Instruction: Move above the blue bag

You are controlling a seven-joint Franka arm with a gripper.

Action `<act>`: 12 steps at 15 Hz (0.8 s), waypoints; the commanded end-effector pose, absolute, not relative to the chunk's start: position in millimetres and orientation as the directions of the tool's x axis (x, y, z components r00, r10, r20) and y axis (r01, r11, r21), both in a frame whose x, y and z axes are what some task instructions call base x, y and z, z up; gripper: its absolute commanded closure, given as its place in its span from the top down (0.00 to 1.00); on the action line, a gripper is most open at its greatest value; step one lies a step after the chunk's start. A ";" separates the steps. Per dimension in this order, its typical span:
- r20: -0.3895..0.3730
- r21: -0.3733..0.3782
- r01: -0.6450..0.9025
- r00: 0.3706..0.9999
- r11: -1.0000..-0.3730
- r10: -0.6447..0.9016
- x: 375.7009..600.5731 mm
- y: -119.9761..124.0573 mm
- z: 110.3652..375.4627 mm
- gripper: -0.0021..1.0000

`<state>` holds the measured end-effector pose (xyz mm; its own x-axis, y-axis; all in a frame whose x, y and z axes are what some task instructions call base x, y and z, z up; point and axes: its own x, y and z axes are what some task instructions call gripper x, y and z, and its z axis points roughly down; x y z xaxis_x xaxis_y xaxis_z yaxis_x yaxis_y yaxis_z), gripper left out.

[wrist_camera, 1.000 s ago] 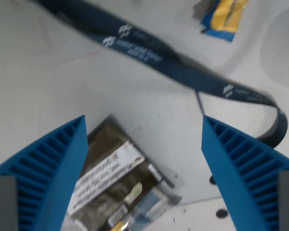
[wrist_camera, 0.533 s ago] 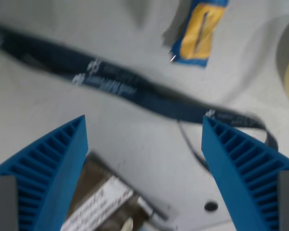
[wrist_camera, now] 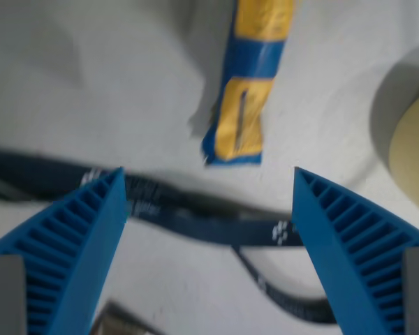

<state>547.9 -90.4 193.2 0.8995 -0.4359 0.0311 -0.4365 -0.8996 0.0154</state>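
Note:
The blue bag (wrist_camera: 248, 91) is a narrow blue and yellow packet lying on the white table at the top middle of the wrist view, running up out of the frame. My gripper (wrist_camera: 209, 188) is open and empty, its two blue ribbed fingers (wrist_camera: 70, 258) at the lower left and lower right. The bag's lower end lies just beyond the gap between the fingers, slightly toward the wrist view's right. The picture is blurred.
A dark blue lanyard (wrist_camera: 195, 220) with white print runs across the table between the fingers. A pale yellow round object (wrist_camera: 412, 150) sits at the wrist view's right edge. A corner of a brown packet (wrist_camera: 119, 319) shows at the bottom.
The camera has moved toward the bag: the bag has come down the picture toward the middle, the lanyard has slid lower, and the brown packet has nearly left the bottom edge.

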 end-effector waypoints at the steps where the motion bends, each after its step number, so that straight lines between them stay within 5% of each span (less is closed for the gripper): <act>1: 0.009 -0.011 -0.587 0.810 -0.810 -0.587 560.2 -101.6 184.8 1.00; 12: 0.015 -0.014 -0.604 0.797 -0.797 -0.604 581.3 -132.3 155.0 1.00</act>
